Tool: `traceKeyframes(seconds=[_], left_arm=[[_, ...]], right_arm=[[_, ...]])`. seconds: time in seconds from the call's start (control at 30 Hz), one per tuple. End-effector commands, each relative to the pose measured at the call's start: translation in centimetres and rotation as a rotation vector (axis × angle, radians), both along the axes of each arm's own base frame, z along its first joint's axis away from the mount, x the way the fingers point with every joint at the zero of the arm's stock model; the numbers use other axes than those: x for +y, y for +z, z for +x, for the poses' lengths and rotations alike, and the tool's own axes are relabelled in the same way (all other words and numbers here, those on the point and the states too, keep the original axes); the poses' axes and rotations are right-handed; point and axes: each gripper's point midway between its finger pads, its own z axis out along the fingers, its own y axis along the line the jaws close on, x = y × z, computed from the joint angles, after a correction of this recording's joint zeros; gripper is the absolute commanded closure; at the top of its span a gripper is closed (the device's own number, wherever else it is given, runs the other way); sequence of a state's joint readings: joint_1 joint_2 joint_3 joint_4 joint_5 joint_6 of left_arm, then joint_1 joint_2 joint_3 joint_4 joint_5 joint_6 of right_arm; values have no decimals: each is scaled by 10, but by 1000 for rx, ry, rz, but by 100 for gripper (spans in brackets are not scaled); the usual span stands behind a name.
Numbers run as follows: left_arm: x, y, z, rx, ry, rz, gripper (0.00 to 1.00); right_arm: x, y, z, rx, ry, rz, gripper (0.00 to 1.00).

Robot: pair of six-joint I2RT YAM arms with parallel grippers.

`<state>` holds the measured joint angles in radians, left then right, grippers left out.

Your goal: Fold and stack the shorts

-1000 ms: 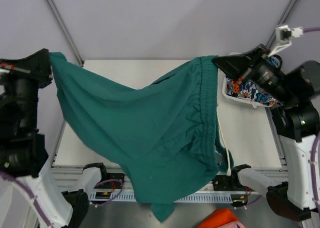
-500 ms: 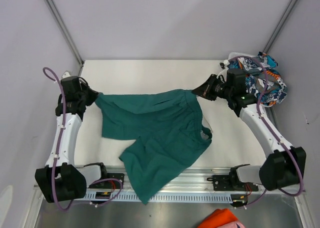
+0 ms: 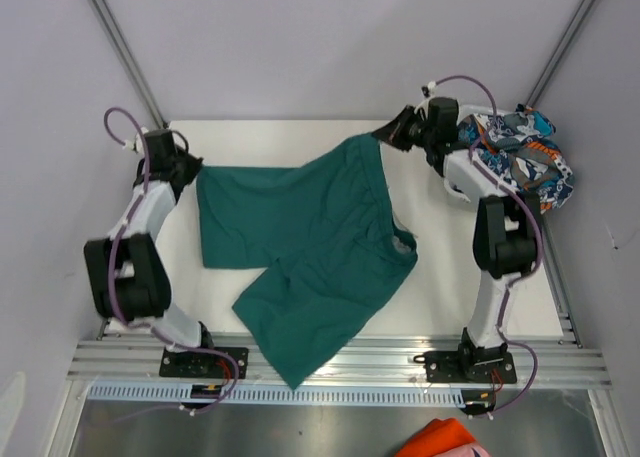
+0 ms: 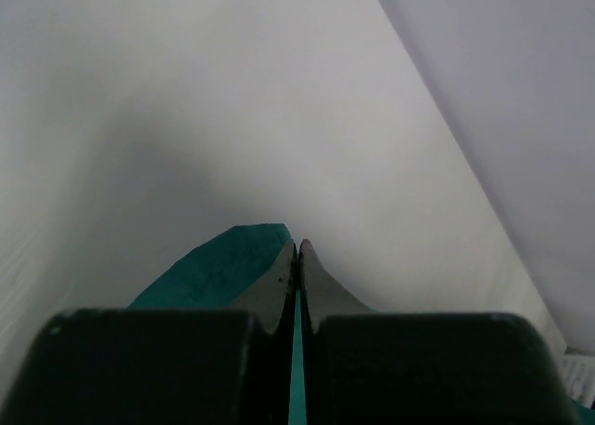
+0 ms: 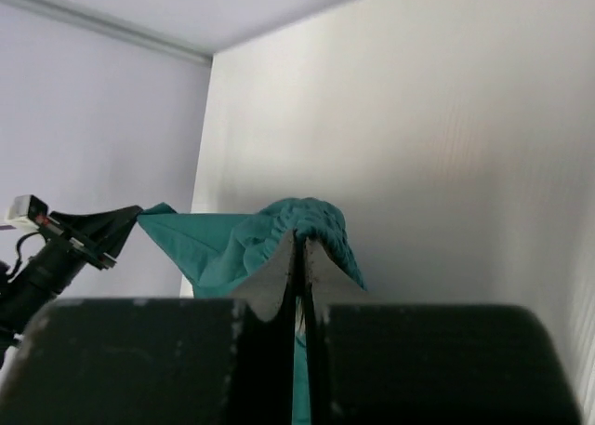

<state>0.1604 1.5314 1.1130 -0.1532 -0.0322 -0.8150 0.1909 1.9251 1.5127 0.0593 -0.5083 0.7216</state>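
The teal shorts point(image 3: 310, 247) are spread on the table point(image 3: 450, 277), with one leg overhanging the near edge. A far-left corner is pinched by the left gripper point(image 3: 190, 175) and the waistband end by the right gripper point(image 3: 385, 137). The fabric is judged light and limp, so corners and waistband are to be gripped.

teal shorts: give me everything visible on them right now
The teal shorts are plain dark green-teal soft fabric with a gathered waistband along their right edge. They lie spread and wrinkled on the white table. The left tool is shut on their far left corner. The right tool is shut on the waistband's far end, bunching it. One leg trails over the table's near edge onto the metal rail. They do not touch the printed shorts.
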Motion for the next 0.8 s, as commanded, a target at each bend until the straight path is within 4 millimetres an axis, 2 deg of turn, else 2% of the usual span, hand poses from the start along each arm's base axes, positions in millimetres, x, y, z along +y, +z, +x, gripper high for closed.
traceKeyframes(seconds=[0.0,0.03,0.07,0.1,0.13,0.17,0.23,0.27,0.3,0.33,0.37,0.43,0.47,0.5,0.53,0.57,0.6,0.63,0.67,0.7,0.77], left_arm=[[9,30,68,-141,19,-47,100],[2,17,89,-116,-37,-75,92],[4,35,107,-144,-54,-72,75],[3,42,113,-112,-63,-74,52],[3,33,114,-70,-65,-82,34],[5,33,114,-55,-59,-74,3],[3,45,106,-67,-62,-37,1],[6,71,97,-114,-42,-9,1],[5,62,86,-90,-40,-4,1],[5,68,79,-100,-46,11,1],[2,90,68,-139,-56,24,1],[-11,82,50,-111,-99,40,1],[-20,79,41,-100,-128,46,1],[-30,93,31,-119,-154,66,1],[-51,80,19,-68,-210,90,1],[-64,83,12,-66,-241,110,1],[-71,92,2,-78,-246,148,1],[-104,79,-11,-46,-322,168,1],[-116,79,-19,-45,-348,183,1],[-138,87,-33,-67,-383,213,1],[-158,70,-53,-45,-428,234,1]], right_arm=[[-13,44,69,-178,-68,81,100],[-11,45,97,-197,-74,101,98],[-13,44,112,-199,-87,97,55],[-16,30,120,-133,-105,74,35],[-16,13,133,-116,-117,49,25],[-20,39,139,-160,-139,40,15],[-23,46,137,-183,-137,0,12],[-28,58,129,-199,-154,-23,6],[-30,61,124,-200,-162,-42,5],[-34,64,118,-201,-169,-60,5],[-40,70,104,-208,-175,-98,6],[-48,63,86,-171,-183,-156,8],[-52,58,77,-169,-180,-199,12],[-61,49,60,-133,-201,-238,13],[-67,43,51,-117,-209,-268,15],[-72,36,43,-108,-212,-316,16],[-83,22,27,-49,-236,-364,17],[-87,16,18,-27,-238,-395,18],[-91,6,7,11,-237,-431,21],[-98,-3,-6,28,-255,-485,23],[-96,-14,-23,51,-254,-547,26]])
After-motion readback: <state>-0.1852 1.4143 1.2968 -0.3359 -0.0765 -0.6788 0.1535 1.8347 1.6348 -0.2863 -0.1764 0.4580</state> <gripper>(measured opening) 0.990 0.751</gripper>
